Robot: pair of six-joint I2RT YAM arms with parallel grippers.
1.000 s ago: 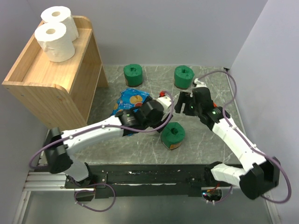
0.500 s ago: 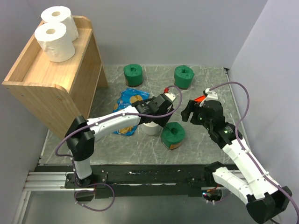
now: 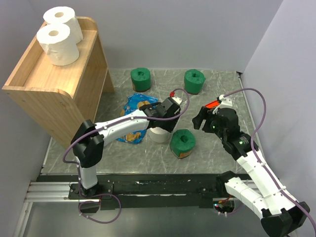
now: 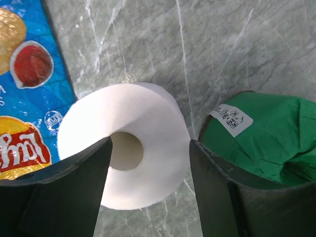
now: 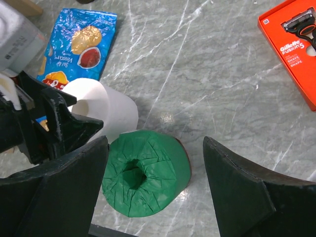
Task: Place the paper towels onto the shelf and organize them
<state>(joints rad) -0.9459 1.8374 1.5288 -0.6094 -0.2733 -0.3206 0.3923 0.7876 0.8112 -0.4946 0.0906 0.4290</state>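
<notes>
Now the left gripper (image 4: 150, 148) has narrowed around the white soft paper roll (image 4: 148, 108), firm hold unclear; right gripper (image 5: 155, 143) hangs wide; lift to the pale wooden shelf (image 3: 34, 74) seems next

Grey-green marbled table top (image 3: 138, 158), pale veins; plain lavender-grey walls (image 3: 173, 34) at far, left, right edges; light wooden shelf (image 3: 64, 106) in far-left corner; soft even light.

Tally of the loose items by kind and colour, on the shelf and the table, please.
White paper towel rolls: 3
Green paper towel rolls: 3
Blue chip bag: 1
Orange razor pack: 1
Total: 8
</notes>
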